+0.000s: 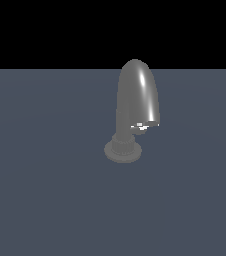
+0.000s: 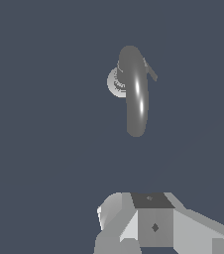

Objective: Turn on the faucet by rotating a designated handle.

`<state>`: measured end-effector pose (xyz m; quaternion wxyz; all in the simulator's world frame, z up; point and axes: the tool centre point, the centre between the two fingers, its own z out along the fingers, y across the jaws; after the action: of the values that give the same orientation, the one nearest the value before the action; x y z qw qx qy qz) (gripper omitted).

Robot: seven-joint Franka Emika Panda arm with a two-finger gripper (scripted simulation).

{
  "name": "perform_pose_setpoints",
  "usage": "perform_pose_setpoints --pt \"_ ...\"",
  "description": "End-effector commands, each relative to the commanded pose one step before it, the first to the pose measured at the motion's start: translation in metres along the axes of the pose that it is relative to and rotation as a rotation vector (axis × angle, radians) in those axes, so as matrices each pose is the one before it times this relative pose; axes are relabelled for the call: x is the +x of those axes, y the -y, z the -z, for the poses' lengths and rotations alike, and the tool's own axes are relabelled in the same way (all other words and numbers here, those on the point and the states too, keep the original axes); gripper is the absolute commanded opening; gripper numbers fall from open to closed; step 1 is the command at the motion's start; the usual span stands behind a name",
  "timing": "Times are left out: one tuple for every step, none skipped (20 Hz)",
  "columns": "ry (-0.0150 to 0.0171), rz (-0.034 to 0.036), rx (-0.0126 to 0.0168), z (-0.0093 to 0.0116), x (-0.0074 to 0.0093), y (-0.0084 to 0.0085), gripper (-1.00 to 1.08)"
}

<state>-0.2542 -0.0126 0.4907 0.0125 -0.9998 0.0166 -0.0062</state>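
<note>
The faucet (image 1: 135, 107) stands upright on the dark floor, a thick grey arched spout on a ribbed collar and flat disc base (image 1: 122, 151). A small handle (image 1: 142, 126) with bright white glints shows beside the spout's lower end. The wrist view looks down on the faucet (image 2: 135, 92), and there the handle (image 2: 150, 70) is a thin lever sticking out from the spout near the collar. Grey and white parts of my gripper (image 2: 151, 218) fill the picture's edge, well apart from the faucet. Its fingers are not plain enough to judge their gap. The exterior view does not show the gripper.
A flat dark blue-grey floor (image 1: 45, 190) spreads all around the faucet, with a black background beyond its far edge.
</note>
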Motion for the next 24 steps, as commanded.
perform_pose_setpoints --pt "0.0 0.0 0.0 0.0 0.0 -0.00001 -1.0" --pt "0.0 0.0 0.0 0.00012 -0.00007 0.00018 -1.0" --pt "0.00154 -0.00129 0.00049 -0.00012 0.00054 -0.0001 -1.0" --pt "0.00185 -0.00156 0.00061 0.00002 0.00054 0.00013 -1.0" --pt "0.00271 -0.00228 0.00089 -0.00002 0.00082 0.00013 -1.0" --pt "0.00344 -0.00289 0.00113 -0.00001 0.00104 0.00019 -1.0" --pt "0.00422 -0.00356 0.00139 -0.00001 0.00128 0.00022 -1.0" --pt "0.00496 -0.00418 0.00163 -0.00001 0.00149 0.00027 -1.0" --pt "0.00575 -0.00484 0.00189 -0.00001 0.00173 0.00031 -1.0" --pt "0.00654 -0.00551 0.00215 -0.00002 0.00197 0.00035 -1.0" --pt "0.00731 -0.00616 0.00241 -0.00001 0.0022 0.00039 -1.0" --pt "0.00811 -0.00684 0.00267 -0.00002 0.00244 0.00043 -1.0" --pt "0.00891 -0.00751 0.00293 -0.00002 0.00268 0.00047 -1.0" --pt "0.00972 -0.00819 0.00319 -0.00002 0.00292 0.00052 -1.0" --pt "0.01056 -0.0089 0.00347 -0.00003 0.00318 0.00055 -1.0" --pt "0.01138 -0.0096 0.00373 -0.00003 0.00342 0.00059 -1.0" --pt "0.01221 -0.0103 0.00401 -0.00002 0.00367 0.00064 -1.0" --pt "0.01308 -0.01103 0.00429 -0.00003 0.00393 0.00067 -1.0" --pt "0.01394 -0.01176 0.00457 -0.00003 0.00419 0.00071 -1.0" --pt "0.01481 -0.01249 0.00485 -0.00003 0.00445 0.00075 -1.0" --pt "0.0157 -0.01324 0.00514 -0.00003 0.00471 0.0008 -1.0" --pt "0.01616 -0.01363 0.00529 -0.00003 0.00485 0.00081 -1.0" --pt "0.01625 -0.01371 0.00531 -0.00003 0.00488 0.00082 -1.0" --pt "0.01635 -0.01379 0.00534 -0.00003 0.0049 0.00082 -1.0"
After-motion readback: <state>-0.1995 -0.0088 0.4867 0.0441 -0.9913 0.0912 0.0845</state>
